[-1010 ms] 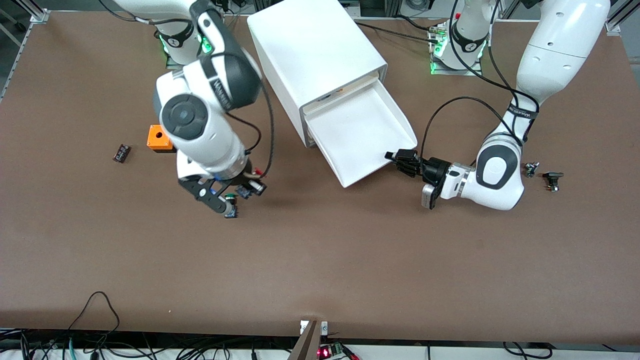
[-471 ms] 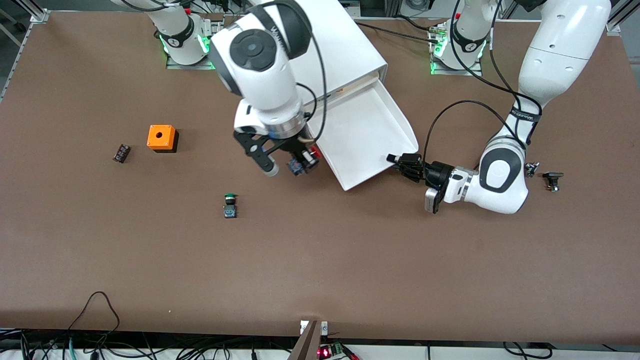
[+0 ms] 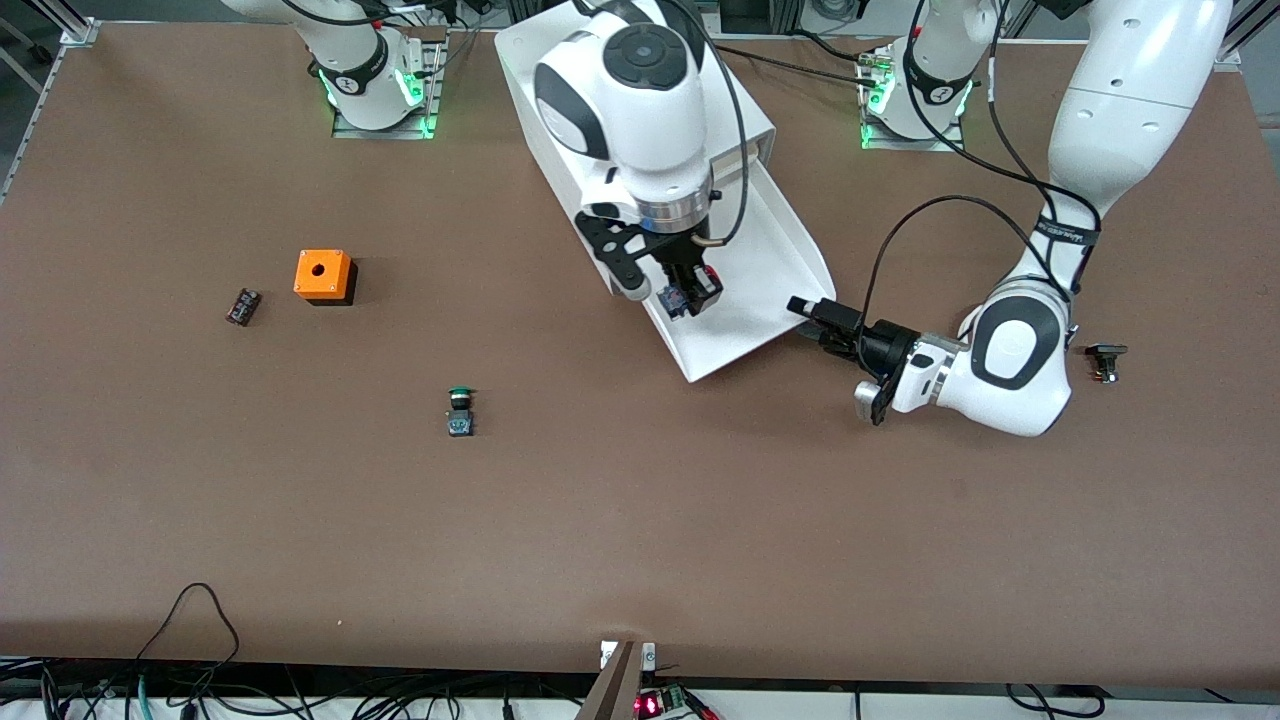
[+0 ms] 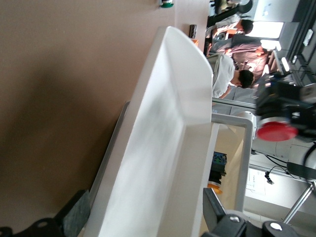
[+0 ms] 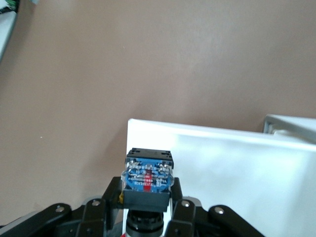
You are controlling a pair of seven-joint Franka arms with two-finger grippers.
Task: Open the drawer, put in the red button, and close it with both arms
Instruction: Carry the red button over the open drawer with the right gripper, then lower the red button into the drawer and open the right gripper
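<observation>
My right gripper is shut on the red button and holds it over the open drawer, close to the drawer's front rim. In the right wrist view the button's bluish base sits between the fingers, with the white drawer below. My left gripper is low at the drawer's front rim near its corner, fingers apart on either side of the white wall. The red cap shows there too.
The white cabinet stands between the two bases. A green button stands on the table toward the right arm's end. An orange box and a small dark part lie farther that way. Black parts lie beside the left arm.
My right arm has carried the red button from beside the green button to over the open drawer. My left gripper has shifted slightly along the drawer's front rim.
</observation>
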